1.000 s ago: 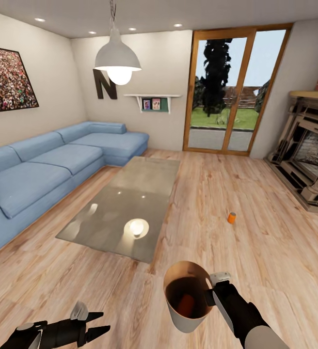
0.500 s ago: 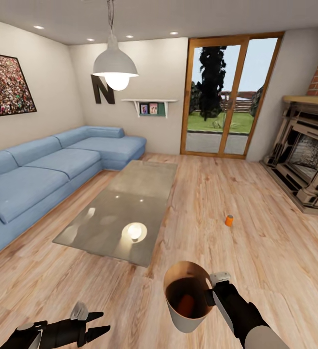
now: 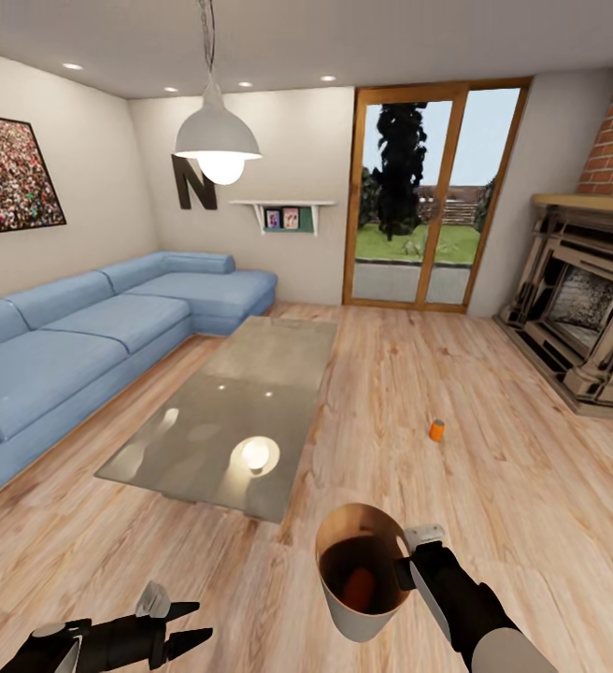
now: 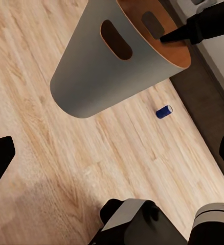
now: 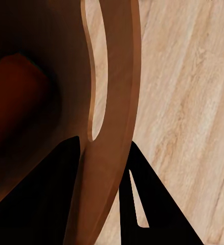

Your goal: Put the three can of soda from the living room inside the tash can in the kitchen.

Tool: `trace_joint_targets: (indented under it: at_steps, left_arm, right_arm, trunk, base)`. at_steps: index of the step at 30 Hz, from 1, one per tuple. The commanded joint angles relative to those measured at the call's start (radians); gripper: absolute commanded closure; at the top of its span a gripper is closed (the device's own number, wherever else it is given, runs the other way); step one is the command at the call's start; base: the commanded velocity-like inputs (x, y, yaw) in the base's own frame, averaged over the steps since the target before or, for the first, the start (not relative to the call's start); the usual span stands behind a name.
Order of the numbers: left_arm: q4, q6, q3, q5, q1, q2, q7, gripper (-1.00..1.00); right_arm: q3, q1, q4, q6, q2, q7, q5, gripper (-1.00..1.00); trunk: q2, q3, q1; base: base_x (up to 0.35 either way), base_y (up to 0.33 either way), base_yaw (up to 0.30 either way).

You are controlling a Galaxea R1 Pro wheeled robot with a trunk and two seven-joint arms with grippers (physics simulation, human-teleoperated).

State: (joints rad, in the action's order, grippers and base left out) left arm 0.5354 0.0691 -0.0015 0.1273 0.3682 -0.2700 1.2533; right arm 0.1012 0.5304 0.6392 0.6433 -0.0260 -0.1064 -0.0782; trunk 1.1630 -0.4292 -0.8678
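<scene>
Right now the robot is standing in the living room and carrying the tash can (image 3: 363, 570) off the floor with its right gripper (image 3: 407, 559). The right jaws are pinching the bin's rim, one finger inside and one outside, right by a handle slot. One orange can (image 3: 359, 587) is already lying inside the bin, at the bottom. Another orange can (image 3: 436, 430) is standing upright on the wood floor, ahead of the robot and a bit to the right, well apart from both grippers. It is sitting between the glass table (image 3: 232, 411) and the fireplace (image 3: 582, 318). The left gripper (image 3: 178, 626) is hanging low on the left side with its jaws open and nothing in them. The right arm is on the same side as that can, but it is busy holding the bin, so the empty left hand is probably the one that will have to do the picking. In the left wrist view, a dark blue can (image 4: 164, 111) is standing upright on the floor, beyond the bin.
</scene>
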Motion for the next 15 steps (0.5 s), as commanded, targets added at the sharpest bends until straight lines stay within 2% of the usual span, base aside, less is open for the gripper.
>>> trace_joint_targets:
  at_steps: [1,15]
  left_arm:
    - [0.0,0.0,0.0,0.0,0.0,0.0,0.0,-1.0]
    - [0.0,0.0,0.0,0.0,0.0,0.0,0.0,-1.0]
  right_arm:
    - [0.0,0.0,0.001,-0.001,0.0,0.001,0.004,1.0]
    - [0.0,0.0,0.001,-0.001,0.0,0.001,0.004,1.0]
  trunk:
    - [0.0,0.002,0.0]
    - [0.0,0.025,0.0]
  base:
    - [0.0,0.0,-0.061]
    - [0.0,0.0,-0.061]
